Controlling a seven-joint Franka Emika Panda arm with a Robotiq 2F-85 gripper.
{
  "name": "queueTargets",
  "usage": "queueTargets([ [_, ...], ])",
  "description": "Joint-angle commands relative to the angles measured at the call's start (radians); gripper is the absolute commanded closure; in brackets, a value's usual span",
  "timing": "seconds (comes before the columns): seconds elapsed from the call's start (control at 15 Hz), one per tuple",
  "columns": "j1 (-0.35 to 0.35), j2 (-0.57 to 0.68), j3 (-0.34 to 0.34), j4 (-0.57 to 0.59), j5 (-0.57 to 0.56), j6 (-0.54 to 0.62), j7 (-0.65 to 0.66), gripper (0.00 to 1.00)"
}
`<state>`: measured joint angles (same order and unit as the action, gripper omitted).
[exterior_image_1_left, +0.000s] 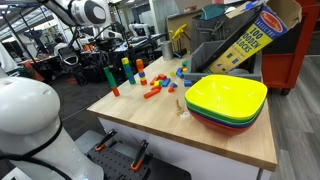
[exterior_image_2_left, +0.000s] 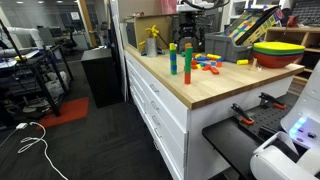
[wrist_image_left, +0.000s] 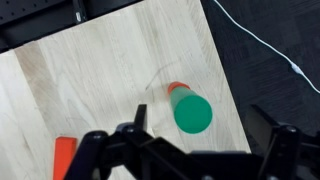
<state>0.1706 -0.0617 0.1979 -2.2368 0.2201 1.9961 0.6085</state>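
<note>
The wrist view shows the released claw (wrist_image_left: 203, 135) above the green cylinder (wrist_image_left: 192, 112).

Printed in dark letters along the side of the tilted yellow box (exterior_image_1_left: 240, 40): "100 WOODEN BLOCKS". Near the top end of that box, a red oval badge (exterior_image_1_left: 268, 20) with white writing, too small to read.

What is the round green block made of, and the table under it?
The green block looks like painted wood: a smooth, matte, even green top, though it could be plastic. The table looks like pale wood with a smooth finish; grain lines run across it.
</note>
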Motion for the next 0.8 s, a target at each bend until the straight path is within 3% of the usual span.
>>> queueTargets([
  [0.0,0.008,-0.022,0.004,-0.012,0.024,0.002,-0.004,0.0],
  [0.73,0.018,-0.021,0.005,-0.017,0.039,0.006,0.002,0.0],
])
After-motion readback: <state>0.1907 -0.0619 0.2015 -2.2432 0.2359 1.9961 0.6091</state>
